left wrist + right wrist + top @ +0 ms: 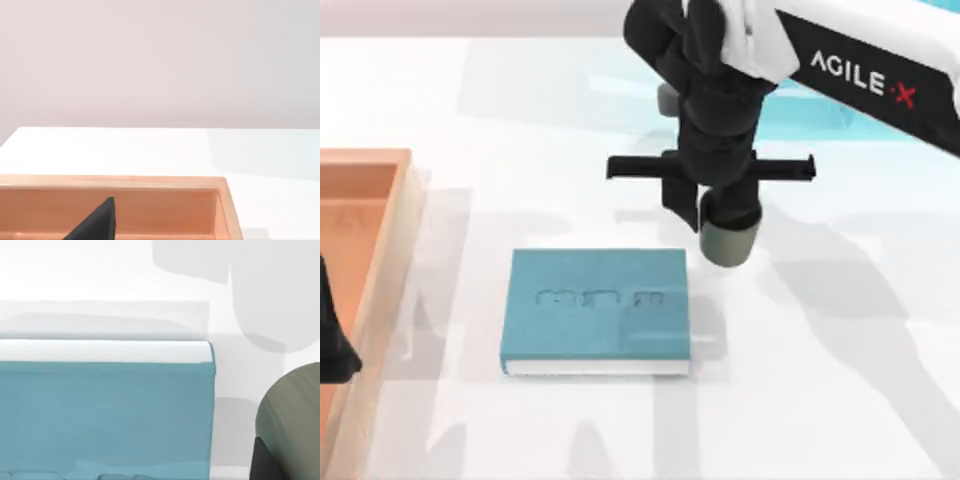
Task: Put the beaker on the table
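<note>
At the far left edge of the white desk [850,380] sits an orange wooden tray [390,215], its long wall running along the desk's left side. The left arm is parked over that tray, and the left gripper [332,345] shows as a dark shape at the top view's left border; whether it is released or clenched cannot be told. In the left wrist view a dark fingertip [97,222] pokes up in front of the tray's inner wall, with bare desk beyond the tray's rim.

Near the middle of the desk lies a teal-blue book [596,310], flat, cover up, with its white page edge facing the near side. The right wrist view looks across that cover to the page edge.

Just right of the book's far right corner hangs the beaker [728,240], an olive-grey cup grasped by the right gripper [718,205], whose dark fingers close on its upper part from above. It hangs over bare desk beside the book, not over the cover; whether its base touches the desk cannot be told. In the right wrist view its rounded grey side shows, apart from the book's edge.

The right arm reaches in from the upper right, black and white.
</note>
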